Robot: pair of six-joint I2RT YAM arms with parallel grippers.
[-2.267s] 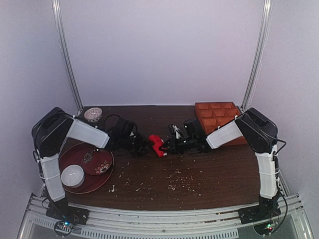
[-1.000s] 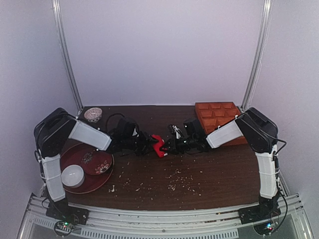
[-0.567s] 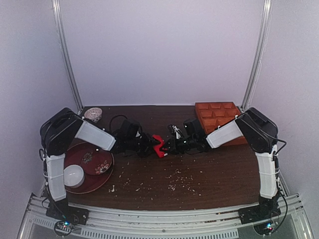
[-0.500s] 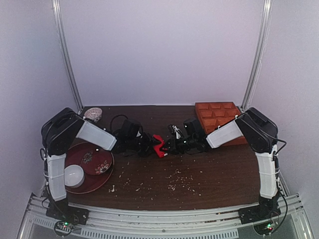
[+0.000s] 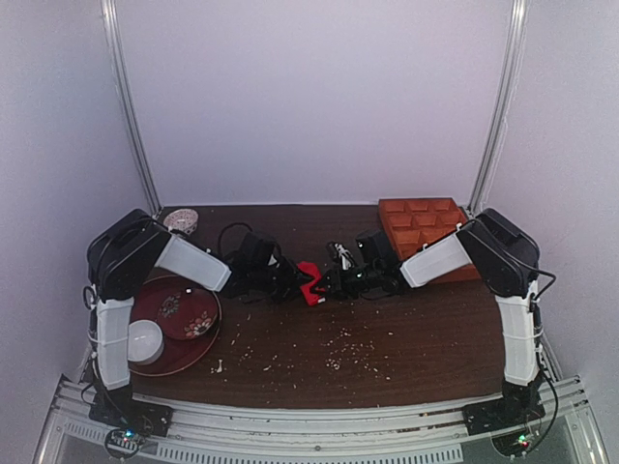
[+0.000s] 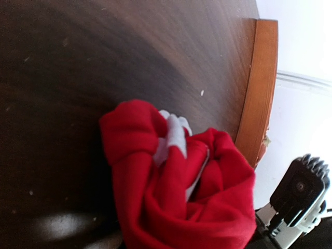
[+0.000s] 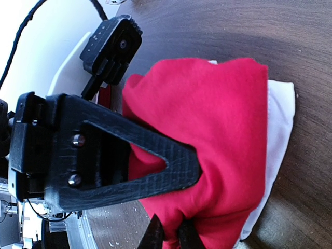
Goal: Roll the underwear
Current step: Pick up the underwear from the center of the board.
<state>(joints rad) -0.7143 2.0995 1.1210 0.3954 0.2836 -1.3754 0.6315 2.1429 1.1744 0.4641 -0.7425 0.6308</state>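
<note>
1. Between the two grippers, the underwear (image 5: pixel 309 283) sits as a bunched red bundle with a white strip showing. It lies on the dark wooden table (image 5: pixel 416 329).
2. The right gripper (image 5: pixel 328 282) comes at the bundle from its right side. In the right wrist view the jaws stand almost closed, pinching a fold of the red cloth, and white trim lies beyond the fingertips.
3. The left gripper (image 5: pixel 291 280) comes in from the opposite side, right against the bundle. One of its fingers (image 7: pixel 111 46) shows just past the cloth in the right wrist view. I cannot tell whether its jaws are wide, narrow or gripping.
4. Behind the right gripper, past its arm, an orange compartment tray (image 5: pixel 423 224) sits on the table.
5. Well behind the left gripper, beside its arm, a round red tray (image 5: pixel 189 365) carries a white bowl (image 5: pixel 145 340). A small patterned bowl (image 5: pixel 181 221) sits apart in the far corner.
6. On the near side of both grippers, pale crumbs (image 5: pixel 340 346) are scattered over the wood.
</note>
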